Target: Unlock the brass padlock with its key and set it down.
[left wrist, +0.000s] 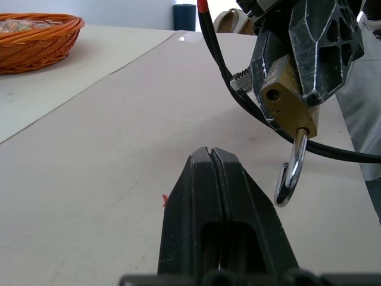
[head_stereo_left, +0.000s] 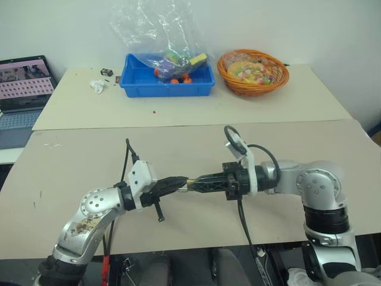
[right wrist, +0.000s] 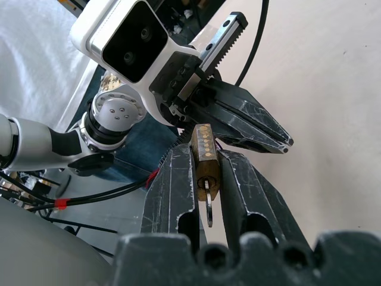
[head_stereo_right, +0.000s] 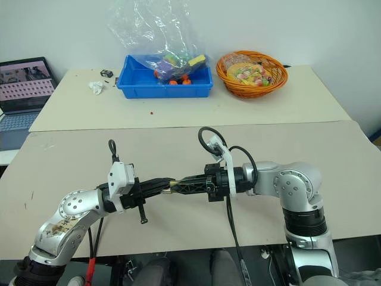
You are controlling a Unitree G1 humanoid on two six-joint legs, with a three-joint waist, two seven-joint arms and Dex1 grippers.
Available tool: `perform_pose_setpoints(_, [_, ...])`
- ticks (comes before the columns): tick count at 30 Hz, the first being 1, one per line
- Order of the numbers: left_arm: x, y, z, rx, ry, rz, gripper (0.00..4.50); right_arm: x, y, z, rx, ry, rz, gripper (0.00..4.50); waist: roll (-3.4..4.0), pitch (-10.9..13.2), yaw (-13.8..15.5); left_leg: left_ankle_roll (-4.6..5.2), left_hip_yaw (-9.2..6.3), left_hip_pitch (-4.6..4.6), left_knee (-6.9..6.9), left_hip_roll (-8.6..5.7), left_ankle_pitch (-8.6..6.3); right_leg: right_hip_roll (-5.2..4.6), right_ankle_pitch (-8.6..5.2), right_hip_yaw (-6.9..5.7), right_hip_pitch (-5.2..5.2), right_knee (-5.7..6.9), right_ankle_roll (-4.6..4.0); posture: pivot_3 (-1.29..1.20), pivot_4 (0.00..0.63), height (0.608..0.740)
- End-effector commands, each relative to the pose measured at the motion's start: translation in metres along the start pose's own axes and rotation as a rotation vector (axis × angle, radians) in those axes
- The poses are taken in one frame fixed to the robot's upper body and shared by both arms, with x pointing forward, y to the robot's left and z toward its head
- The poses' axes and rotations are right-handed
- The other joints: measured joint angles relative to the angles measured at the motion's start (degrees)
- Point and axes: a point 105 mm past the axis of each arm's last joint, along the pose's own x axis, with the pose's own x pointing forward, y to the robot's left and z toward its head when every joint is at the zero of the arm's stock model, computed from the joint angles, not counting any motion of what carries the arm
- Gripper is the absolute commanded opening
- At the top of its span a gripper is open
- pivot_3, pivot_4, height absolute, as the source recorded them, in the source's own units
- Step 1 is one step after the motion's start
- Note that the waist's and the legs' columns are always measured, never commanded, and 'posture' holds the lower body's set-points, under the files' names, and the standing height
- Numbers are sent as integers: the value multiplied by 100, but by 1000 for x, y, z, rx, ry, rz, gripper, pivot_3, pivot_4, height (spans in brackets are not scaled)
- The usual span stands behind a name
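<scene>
The right gripper (right wrist: pixel 205 179) is clamped on the brass padlock (right wrist: pixel 204 156), key (right wrist: pixel 209 208) in its base, shackle swung free. The left gripper (left wrist: pixel 215 179), pressed together and empty, sits just beside the padlock. A loosening pinch could drop it onto the table (head_stereo_left: pixel 178 149). No legible writing.

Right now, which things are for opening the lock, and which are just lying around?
For the job: brass padlock, clamped in the right gripper, shackle hanging open; left gripper, shut; key.

Lying about: blue bin, orange basket, plastic bag, laptop, crumpled paper.
</scene>
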Motion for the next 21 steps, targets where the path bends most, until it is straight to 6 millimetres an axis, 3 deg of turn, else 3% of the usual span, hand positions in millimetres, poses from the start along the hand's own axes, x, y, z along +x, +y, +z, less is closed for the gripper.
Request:
perform_pose_setpoints(1, [3, 2, 9, 37, -22, -3, 63, -4, 9, 13, -59, -37, 15, 135, 0, 0, 5, 0, 0, 0, 1, 0, 0, 0, 0, 0, 0, 0, 0, 0, 150, 735])
perform_pose_setpoints(11, [5, 1, 11, 41, -28, 0, 63, -3, -7, 28, -28, -96, -61, 135, 0, 0, 3, -1, 0, 2, 16, 0, 1, 0, 0, 3, 0, -1, 0, 0, 150, 735])
perform_pose_setpoints(21, [3, 2, 9, 34, -23, 6, 63, -6, -8, 39, 2, -134, -45, 135, 0, 0, -3, -2, 0, 2, 23, -1, 1, 0, 1, 4, 0, 4, -1, 0, 150, 735])
